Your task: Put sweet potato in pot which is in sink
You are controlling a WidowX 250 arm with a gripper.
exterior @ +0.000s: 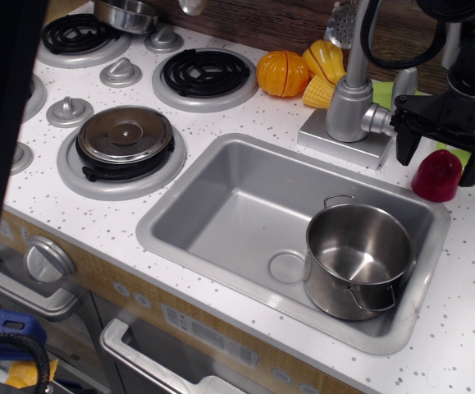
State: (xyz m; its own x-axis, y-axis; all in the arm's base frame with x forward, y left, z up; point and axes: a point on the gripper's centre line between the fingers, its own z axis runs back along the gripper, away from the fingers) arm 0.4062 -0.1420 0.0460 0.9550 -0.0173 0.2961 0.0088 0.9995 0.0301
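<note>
The sweet potato [436, 175] is a small glossy dark-red dome standing on the white counter just behind the sink's far right corner. My gripper [440, 158] is black, hangs directly over it with fingers [407, 146] spread on either side, open and not closed on it. The shiny steel pot [358, 259] with two wire loop handles stands upright and empty in the front right part of the grey sink [221, 205], next to the round drain mark.
A grey faucet [350, 90] stands behind the sink, close left of the gripper. An orange ribbed toy [282, 72] and yellow pieces [323, 70] lie behind it. A lidded steel pot [124, 138] sits on the front burner, a steel bowl [126, 14] at the back.
</note>
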